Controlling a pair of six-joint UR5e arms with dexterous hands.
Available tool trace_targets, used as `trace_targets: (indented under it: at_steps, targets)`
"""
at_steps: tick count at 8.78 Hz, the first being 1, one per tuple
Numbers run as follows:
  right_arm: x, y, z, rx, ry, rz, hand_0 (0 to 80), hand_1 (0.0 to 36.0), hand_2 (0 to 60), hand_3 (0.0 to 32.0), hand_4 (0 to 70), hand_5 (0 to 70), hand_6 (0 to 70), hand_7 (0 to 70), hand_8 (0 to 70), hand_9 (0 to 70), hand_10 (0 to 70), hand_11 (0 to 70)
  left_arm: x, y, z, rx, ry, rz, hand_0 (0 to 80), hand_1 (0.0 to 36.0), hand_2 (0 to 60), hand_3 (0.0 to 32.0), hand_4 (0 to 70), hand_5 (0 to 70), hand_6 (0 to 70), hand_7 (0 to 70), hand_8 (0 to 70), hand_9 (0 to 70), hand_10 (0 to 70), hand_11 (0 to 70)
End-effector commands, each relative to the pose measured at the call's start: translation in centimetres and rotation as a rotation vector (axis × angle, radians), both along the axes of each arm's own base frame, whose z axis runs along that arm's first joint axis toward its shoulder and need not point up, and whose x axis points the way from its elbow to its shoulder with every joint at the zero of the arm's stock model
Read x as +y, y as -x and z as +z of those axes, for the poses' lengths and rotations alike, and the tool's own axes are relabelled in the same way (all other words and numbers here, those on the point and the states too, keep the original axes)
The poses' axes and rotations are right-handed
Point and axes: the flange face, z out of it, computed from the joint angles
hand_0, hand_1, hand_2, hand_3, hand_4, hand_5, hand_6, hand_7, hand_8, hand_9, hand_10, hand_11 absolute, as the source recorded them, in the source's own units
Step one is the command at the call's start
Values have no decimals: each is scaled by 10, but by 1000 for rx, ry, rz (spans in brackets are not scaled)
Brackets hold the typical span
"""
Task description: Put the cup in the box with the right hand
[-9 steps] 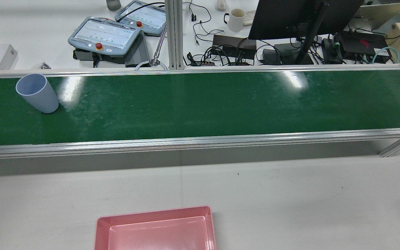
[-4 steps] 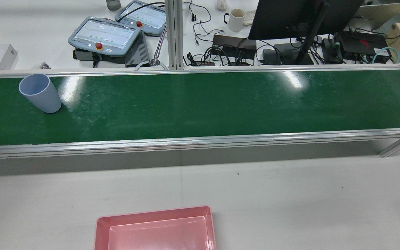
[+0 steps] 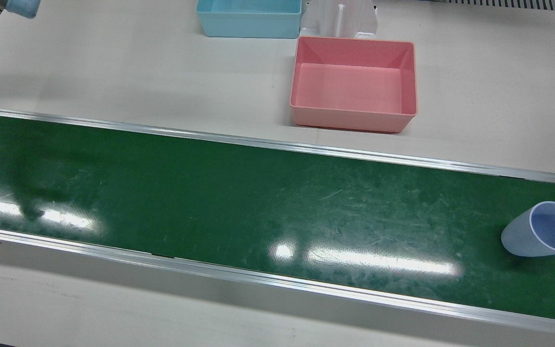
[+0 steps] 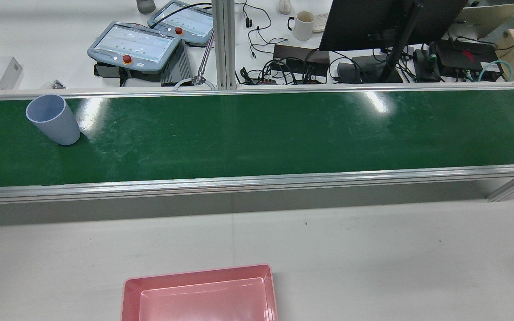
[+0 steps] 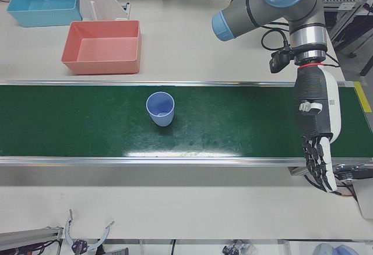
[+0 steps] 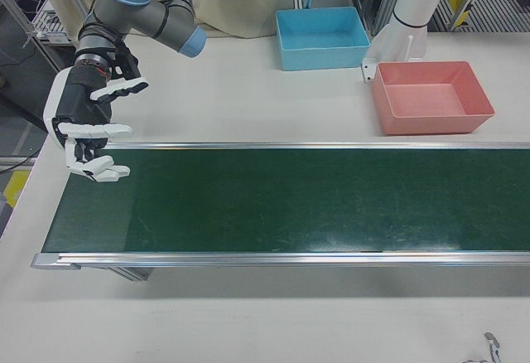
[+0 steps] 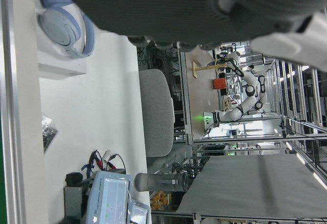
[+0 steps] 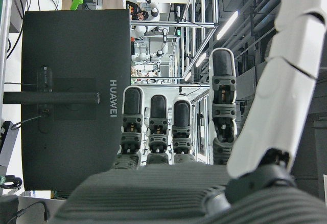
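Fingers spread, your right hand (image 6: 87, 135) holds nothing at the belt's (image 6: 290, 201) nine o'clock end; cup (image 5: 160, 108) stands well apart.

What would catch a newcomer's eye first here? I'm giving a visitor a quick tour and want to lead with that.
The long green conveyor belt crossing the white table, with a lone pale blue plastic cup standing upright on it in the half before the left arm. Next, the pink rectangular plastic box on the table beside the belt. Then the two white-and-black hands: the left hand and right hand at opposite ends of the belt, both open and holding nothing.
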Motion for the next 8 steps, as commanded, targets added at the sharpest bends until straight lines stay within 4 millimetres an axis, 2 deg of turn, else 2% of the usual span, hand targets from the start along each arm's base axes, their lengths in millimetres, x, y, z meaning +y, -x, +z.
trace_targets:
  at_steps: [1,4,8]
  targets:
    - [0,0,1,1,5,0,528,142,52,0,679,62,152,558,210,342,251,367,0,0,0,0,0,0,0,0,0,0,0,0,0,0,0,0,0,0]
    - [0,0,0,0,2,0,530,143,55,0,698,63,155,570,215,350,255,373,0,-1,1,0,1,1,0,0,0,0,0,0,0,0,0,0,0,0]
    - [1,0,2,1,6,0,530,144,56,0,678,63,151,554,209,340,249,364,-1,0,0,0,-6,-3,0,0,0,0,0,0,0,0,0,0,0,0]
